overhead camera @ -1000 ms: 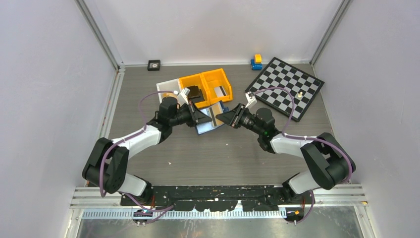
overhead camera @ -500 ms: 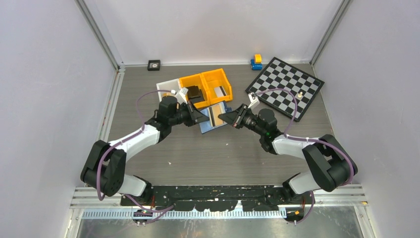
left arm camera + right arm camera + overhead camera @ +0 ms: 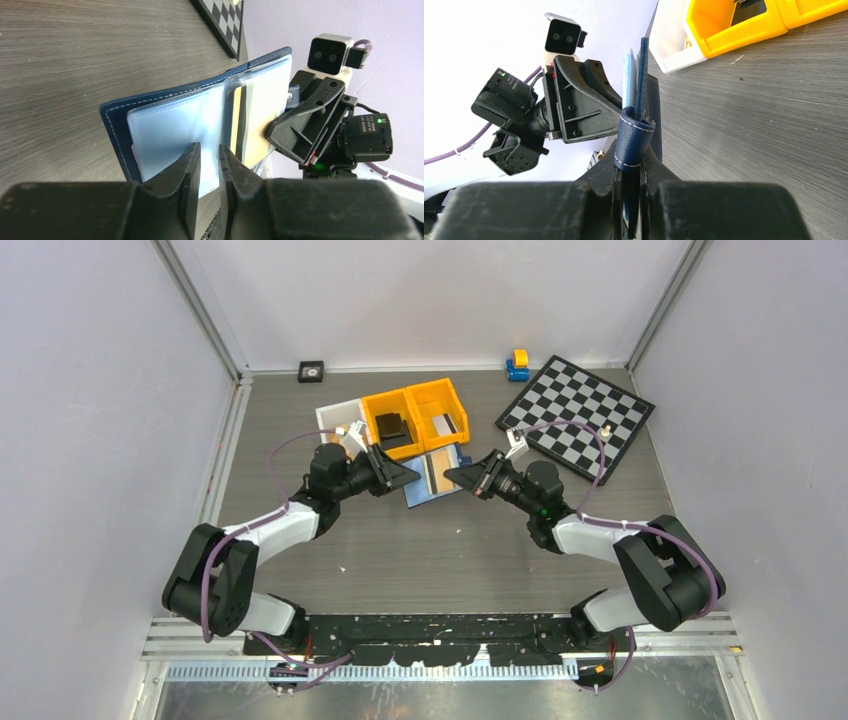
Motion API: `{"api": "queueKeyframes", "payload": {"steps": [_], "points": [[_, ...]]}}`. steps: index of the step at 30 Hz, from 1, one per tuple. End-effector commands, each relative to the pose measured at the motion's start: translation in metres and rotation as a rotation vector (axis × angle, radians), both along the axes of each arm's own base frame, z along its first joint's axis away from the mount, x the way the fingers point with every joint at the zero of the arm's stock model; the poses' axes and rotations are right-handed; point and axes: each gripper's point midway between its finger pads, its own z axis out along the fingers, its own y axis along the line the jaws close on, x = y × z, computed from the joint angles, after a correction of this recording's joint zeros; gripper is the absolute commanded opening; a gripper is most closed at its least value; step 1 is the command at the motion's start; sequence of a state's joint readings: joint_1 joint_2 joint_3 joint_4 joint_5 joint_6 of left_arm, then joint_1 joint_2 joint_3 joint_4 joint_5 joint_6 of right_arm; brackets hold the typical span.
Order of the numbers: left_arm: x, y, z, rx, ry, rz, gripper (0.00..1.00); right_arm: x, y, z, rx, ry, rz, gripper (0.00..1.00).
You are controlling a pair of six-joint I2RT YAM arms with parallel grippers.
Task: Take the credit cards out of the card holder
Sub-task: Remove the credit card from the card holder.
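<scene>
Navy card holder (image 3: 170,125) open, blue-grey inside showing; tan and grey credit cards (image 3: 256,120) tucked inside.

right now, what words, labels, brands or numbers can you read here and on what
No text can be read in any view.
tan card in the navy folding card holder: the visible face shows no print.
small black square block by the far wall: a pale mark, too small to read.
black-and-white chessboard: plain squares.

both arms stretch forward and angle inward, forearms low, so the 2 grippers face each other tip to tip. the left gripper (image 3: 209,148) has its jaws a narrow slit apart. the right gripper (image 3: 628,167) is pinched onto the card holder (image 3: 634,140).
</scene>
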State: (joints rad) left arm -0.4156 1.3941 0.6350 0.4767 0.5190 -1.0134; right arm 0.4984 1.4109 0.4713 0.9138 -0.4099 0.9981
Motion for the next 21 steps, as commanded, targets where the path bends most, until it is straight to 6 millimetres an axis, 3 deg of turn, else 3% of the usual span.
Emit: {"api": "queueKeyframes", "payload": {"steps": [1, 6, 21], "points": [[0.000, -0.004, 0.035, -0.119, -0.111, -0.036, 0.26, -0.001, -0.002, 0.048, 0.111, -0.128, 0.004, 0.01], [-0.002, -0.014, 0.037, -0.195, -0.105, -0.101, 0.33, -0.002, 0.000, 0.050, 0.136, -0.128, 0.025, 0.01], [-0.007, -0.035, 0.040, -0.230, -0.120, -0.218, 0.31, -0.001, 0.004, 0.047, 0.135, -0.111, 0.045, 0.01]]}}
